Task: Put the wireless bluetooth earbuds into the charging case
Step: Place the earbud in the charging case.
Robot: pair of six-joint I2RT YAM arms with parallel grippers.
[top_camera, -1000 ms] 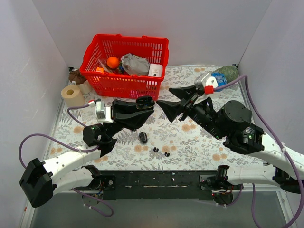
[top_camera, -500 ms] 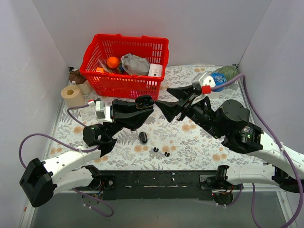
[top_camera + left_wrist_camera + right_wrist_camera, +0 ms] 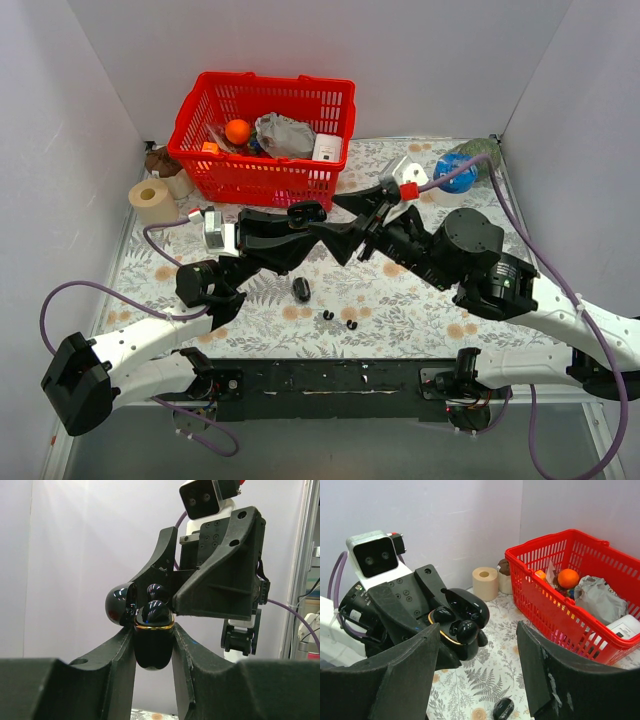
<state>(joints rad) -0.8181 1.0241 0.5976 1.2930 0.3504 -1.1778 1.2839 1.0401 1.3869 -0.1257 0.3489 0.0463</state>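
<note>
Nearly done, I judge: the left gripper (image 3: 152, 632) clamps the open case (image 3: 467, 642) aloft, the right gripper (image 3: 335, 228) gapes empty beside it, and both earbuds (image 3: 328, 315) sit in the case's wells.

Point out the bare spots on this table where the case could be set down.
Free: the cloth between the red basket and the blue-and-white object, and the near-right cloth between the small black bits and the right arm. Crowded: the centre, where the left claw holding the case meets the open right claw.
</note>
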